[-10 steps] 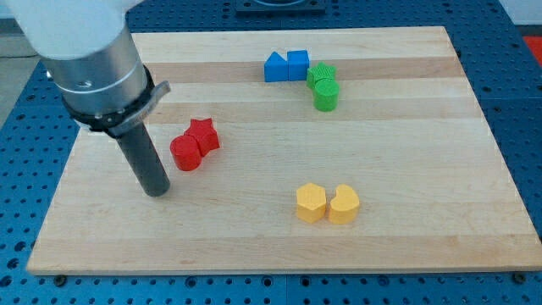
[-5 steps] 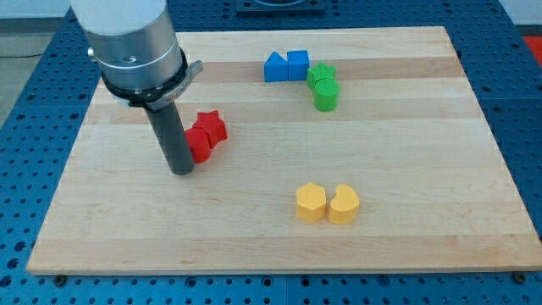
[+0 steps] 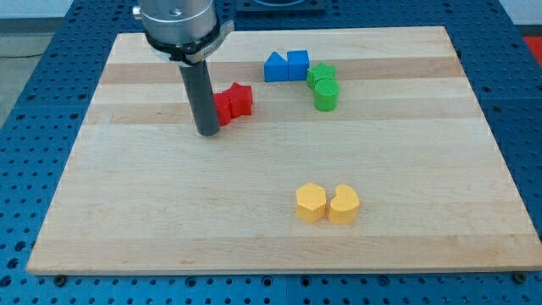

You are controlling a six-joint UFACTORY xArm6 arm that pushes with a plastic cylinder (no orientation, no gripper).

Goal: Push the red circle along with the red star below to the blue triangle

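Now, tip: my tip (image 3: pixel 207 133) touches the red circle's (image 3: pixel 223 108) lower left; no jaws, just a rod.
Pair: red star (image 3: pixel 240 98) touches circle's right, both below-left of blue triangle (image 3: pixel 275 67).
Push: aim up-right, keep the 2 together.

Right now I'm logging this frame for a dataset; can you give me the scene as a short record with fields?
tip: my tip at the red circle's left edge
red circle: partly hidden by the rod, touching the red star
target: blue triangle, up-right of the red pair, apart from it
beside target: blue cube
green blocks
yellow blocks
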